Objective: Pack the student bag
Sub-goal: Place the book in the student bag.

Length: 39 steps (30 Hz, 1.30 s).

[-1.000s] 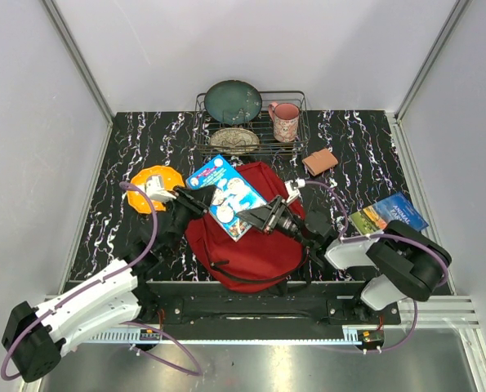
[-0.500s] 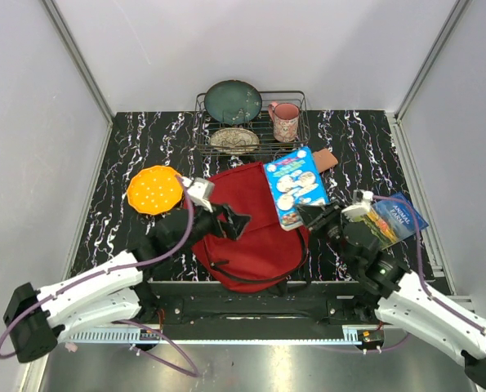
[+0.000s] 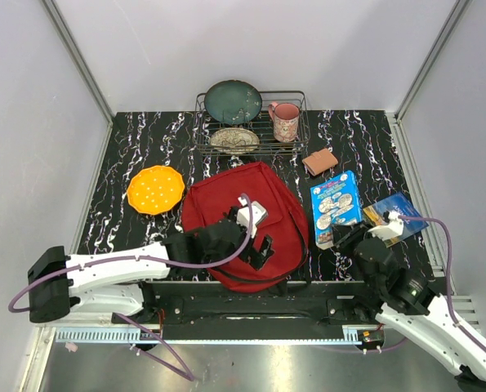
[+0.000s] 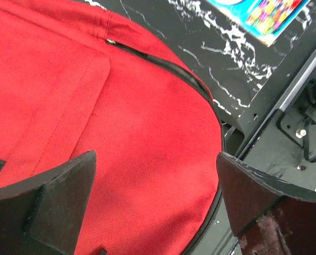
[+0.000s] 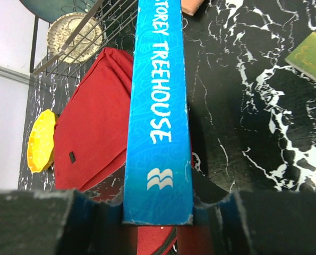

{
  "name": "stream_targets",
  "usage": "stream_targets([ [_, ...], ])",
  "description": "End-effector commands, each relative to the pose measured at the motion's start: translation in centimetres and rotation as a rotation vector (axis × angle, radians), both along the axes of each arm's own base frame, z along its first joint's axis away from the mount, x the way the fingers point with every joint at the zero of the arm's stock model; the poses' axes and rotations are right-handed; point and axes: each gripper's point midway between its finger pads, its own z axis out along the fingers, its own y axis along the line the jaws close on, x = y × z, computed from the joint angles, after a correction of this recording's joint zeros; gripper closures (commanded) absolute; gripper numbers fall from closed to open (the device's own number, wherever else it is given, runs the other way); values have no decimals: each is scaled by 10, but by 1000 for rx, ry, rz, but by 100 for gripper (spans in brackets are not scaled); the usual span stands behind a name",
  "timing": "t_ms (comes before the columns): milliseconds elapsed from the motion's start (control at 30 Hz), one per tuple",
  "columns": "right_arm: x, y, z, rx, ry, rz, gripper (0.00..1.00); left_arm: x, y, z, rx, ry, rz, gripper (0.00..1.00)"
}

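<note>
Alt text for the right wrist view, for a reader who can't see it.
The right gripper clamps a blue book by its lower end, its spine reading "STOREY TREEHOUSE" up the frame's middle. Behind, on the black marbled table, are the red backpack, a yellow plate at left and a wire rack at top.

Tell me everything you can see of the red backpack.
The student bag is a large red backpack of woven-looking fabric with a rounded outline, a stitched front pocket panel and a black zipper along its edge. It lies flat on the black marbled table, at the near edge between the arms. The left end effector hovers open over its near right part; contact cannot be told. The blue book in the right end effector sits beside its right side.
</note>
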Motion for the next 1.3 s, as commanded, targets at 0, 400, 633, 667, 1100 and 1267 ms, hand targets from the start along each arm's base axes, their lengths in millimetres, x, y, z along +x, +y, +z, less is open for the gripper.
stream_targets([
  [0,-1,-24,38,39,-86,-86,100,2,-15,6,33,-34,-23,1],
  [400,-7,-21,50,67,-90,-53,100,-25,-49,-23,241,-53,-168,1],
  [633,-11,-30,44,74,-91,-76,100,-40,-57,-53,381,-36,-250,2],
  [667,-13,-32,43,82,-93,-77,100,-42,-59,-57,394,-32,-255,3],
  [1100,-19,-45,41,101,-94,-113,98,-42,-59,-80,509,-42,-251,39],
  [1267,-19,-46,41,82,-92,-115,98,-33,-56,-80,521,-52,-180,93],
])
